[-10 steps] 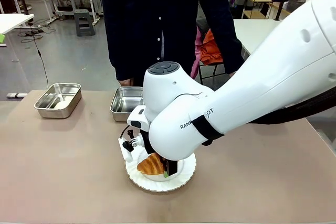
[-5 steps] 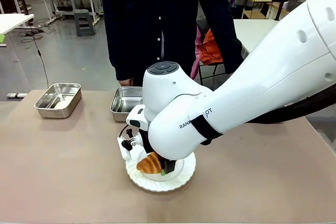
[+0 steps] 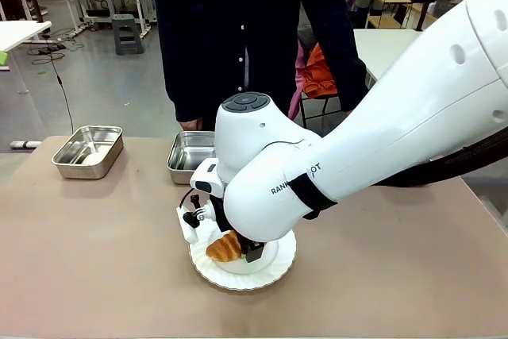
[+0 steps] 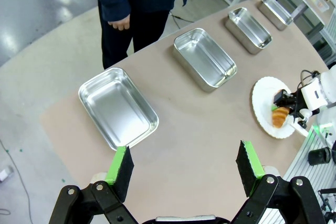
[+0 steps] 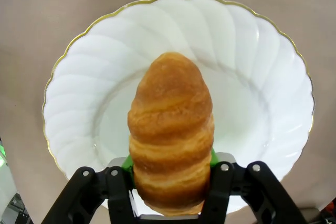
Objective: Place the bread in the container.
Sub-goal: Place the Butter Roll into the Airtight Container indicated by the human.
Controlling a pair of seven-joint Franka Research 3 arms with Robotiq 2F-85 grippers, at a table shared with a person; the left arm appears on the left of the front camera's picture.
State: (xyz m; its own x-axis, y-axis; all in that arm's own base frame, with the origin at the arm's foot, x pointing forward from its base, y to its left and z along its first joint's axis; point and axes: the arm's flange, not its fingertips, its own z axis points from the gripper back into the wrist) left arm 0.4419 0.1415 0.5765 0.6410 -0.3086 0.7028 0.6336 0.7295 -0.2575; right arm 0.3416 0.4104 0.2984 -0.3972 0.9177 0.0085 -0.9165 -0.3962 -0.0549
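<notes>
The bread, a golden-brown ridged croissant [image 5: 170, 129], is clamped at its near end between the green pads of my right gripper [image 5: 170, 169], still resting on a round white plate [image 5: 84, 103]. From the front the croissant [image 3: 225, 246] pokes out to the left under the right wrist, on the plate [image 3: 274, 266]. Two steel containers [image 3: 88, 151] [image 3: 190, 156] stand at the far side. The left wrist view looks down on a row of several such pans, the nearest [image 4: 118, 107] just ahead of my open, empty left gripper [image 4: 184, 163], with the croissant [image 4: 280, 115] far right.
A person in dark clothes stands at the far edge, one hand [image 3: 188, 125] behind the middle pan. My big white right arm [image 3: 357, 156] spans the table's right half. Bare tabletop [image 3: 95, 252] lies left of the plate.
The right gripper with the croissant has barely moved. The pans and the person have stayed put.
</notes>
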